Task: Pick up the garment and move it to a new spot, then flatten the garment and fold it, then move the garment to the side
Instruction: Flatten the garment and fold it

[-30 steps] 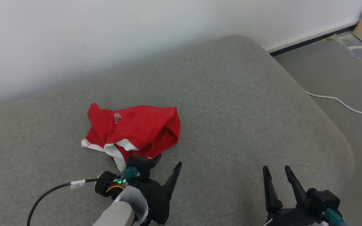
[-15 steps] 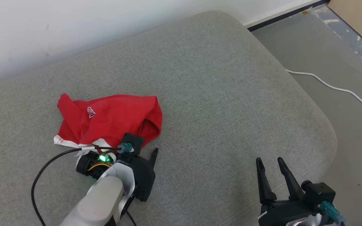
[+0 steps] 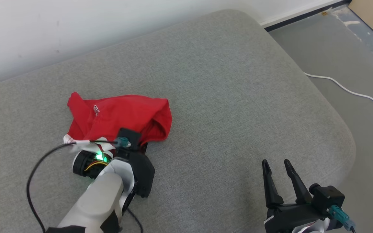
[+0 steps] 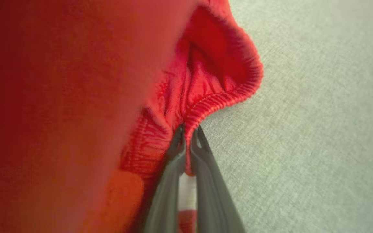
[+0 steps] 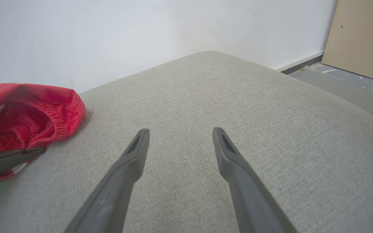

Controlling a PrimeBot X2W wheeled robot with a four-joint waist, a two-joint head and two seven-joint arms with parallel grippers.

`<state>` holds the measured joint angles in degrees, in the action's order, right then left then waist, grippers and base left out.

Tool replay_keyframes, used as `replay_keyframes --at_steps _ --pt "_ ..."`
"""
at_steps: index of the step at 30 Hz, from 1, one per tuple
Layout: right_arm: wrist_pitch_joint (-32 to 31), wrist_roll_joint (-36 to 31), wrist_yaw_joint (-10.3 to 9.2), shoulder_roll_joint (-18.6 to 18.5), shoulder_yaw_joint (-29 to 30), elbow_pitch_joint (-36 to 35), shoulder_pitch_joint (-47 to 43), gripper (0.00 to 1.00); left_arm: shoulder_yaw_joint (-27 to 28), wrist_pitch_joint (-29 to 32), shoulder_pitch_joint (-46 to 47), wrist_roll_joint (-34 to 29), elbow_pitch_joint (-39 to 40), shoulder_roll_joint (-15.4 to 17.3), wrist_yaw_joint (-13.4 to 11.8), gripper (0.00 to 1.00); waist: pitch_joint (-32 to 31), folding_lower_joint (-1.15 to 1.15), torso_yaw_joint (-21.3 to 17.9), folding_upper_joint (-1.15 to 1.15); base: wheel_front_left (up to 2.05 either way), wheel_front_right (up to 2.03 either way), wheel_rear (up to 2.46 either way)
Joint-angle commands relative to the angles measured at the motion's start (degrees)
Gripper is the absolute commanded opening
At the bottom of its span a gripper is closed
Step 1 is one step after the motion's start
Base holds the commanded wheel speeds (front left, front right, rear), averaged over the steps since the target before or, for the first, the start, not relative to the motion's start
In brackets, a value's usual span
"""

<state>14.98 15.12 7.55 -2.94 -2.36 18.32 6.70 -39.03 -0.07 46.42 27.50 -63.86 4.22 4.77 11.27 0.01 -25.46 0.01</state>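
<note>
Left hand point(image 4: 189, 129) clamped on ribbed hem of red garment point(image 3: 121, 113), near edge. Right hand point(image 3: 275, 161), fingers apart, well right of it above grey cushion point(image 3: 225, 97).

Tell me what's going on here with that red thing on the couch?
The robot's left gripper is shut on the ribbed edge of the red garment, which lies crumpled on the grey cushion. The right gripper hangs open over bare cushion off to the right, holding nothing. The garment has been grasped but not yet flattened or folded.
</note>
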Motion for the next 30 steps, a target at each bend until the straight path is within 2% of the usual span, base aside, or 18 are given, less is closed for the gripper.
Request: replay_keyframes --at_steps 1,3,5,8,11,15,19,24,30 --pt "0.29 0.14 -0.12 0.10 0.17 0.06 0.01 1.00 0.53 -0.72 0.03 0.82 0.27 -0.04 0.25 0.00 -0.34 -0.01 0.38 -0.01 0.00 0.00 0.00" --pt "0.29 -0.39 -0.12 0.10 0.60 0.17 -0.52 1.00 2.32 -2.71 1.46 4.65 3.19 -1.09 1.56 0.00 -0.91 -0.01 1.08 -0.01 0.00 0.00 0.00" --pt "0.29 -0.89 -0.12 0.12 0.58 0.42 -0.84 1.00 4.26 -3.35 2.13 11.53 8.66 -1.33 2.42 0.00 -1.73 -0.01 1.79 -0.01 0.00 0.00 0.00" --pt "0.29 -1.24 -0.12 0.09 0.20 0.77 -0.75 1.00 1.78 -2.92 1.99 26.81 24.44 -1.50 2.81 0.00 -3.02 -0.01 2.73 -0.01 0.00 0.00 0.00" --pt "0.29 -1.47 -0.12 0.11 -0.15 1.01 -0.97 1.00 1.15 -5.27 3.66 39.65 36.07 -1.05 2.68 0.00 -4.29 -0.01 3.93 -0.01 0.00 0.00 0.00" --pt "0.30 -1.78 -0.12 0.08 -0.02 1.25 -1.63 1.00 1.07 -10.05 6.56 47.68 44.70 -1.32 2.71 0.00 -5.86 -0.01 5.57 -0.01 0.00 0.00 0.00" --pt "0.29 -2.15 -0.12 0.10 0.04 1.49 -2.18 1.00 1.44 -12.45 7.30 49.20 44.46 -1.21 2.51 0.00 -7.11 -0.01 7.27 -0.01 0.00 0.00 0.00" --pt "0.30 -1.72 -0.12 0.08 -0.46 1.43 -2.16 1.00 0.97 -12.74 2.93 50.41 38.42 -0.99 -0.04 0.00 -7.69 -0.01 9.31 -0.01 0.00 0.00 0.00" --pt "0.29 -2.18 -0.12 0.13 0.70 0.61 -2.92 1.00 2.11 -12.65 -8.33 53.38 32.57 3.06 -4.04 0.00 -7.25 -0.01 12.52 -0.01 0.00 0.00 0.00"
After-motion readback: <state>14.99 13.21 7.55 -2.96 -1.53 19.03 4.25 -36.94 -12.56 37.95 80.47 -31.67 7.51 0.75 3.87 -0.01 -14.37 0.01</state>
